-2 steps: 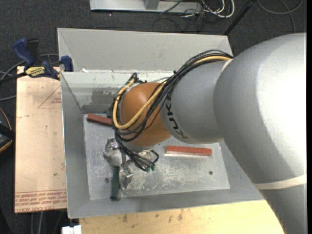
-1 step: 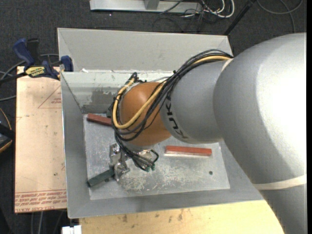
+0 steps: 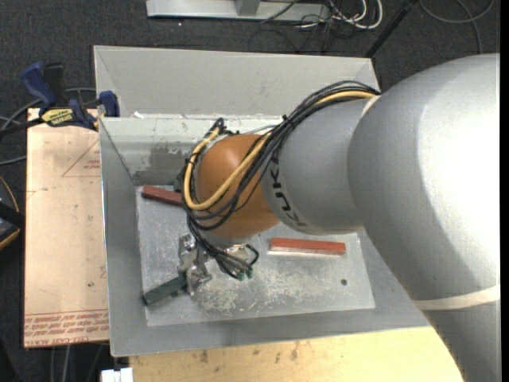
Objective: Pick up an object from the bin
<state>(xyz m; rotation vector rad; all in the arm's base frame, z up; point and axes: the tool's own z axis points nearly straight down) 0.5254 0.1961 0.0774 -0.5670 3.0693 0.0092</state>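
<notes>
1. Three loose things lie on the floor of the bin (image 3: 318, 286): one dark grey stick (image 3: 165, 294) and two red ones, called here the right red stick (image 3: 307, 247) and the left red stick (image 3: 161, 195).
2. One gripper (image 3: 193, 273) sits low over the floor, below the arm's orange wrist cover (image 3: 231, 185).
3. The dark grey stick lies flat and slanted, down-left of the gripper. Its upper end reaches the gripper's tip and looks to be touching it.
4. The right red stick lies flat to the right of the gripper, apart from it.
5. The left red stick lies up-left of the gripper, with its right end hidden under the cover.
6. Cannot tell whether the gripper is clenched or released, because cables (image 3: 238, 263) clutter its tip.
</notes>
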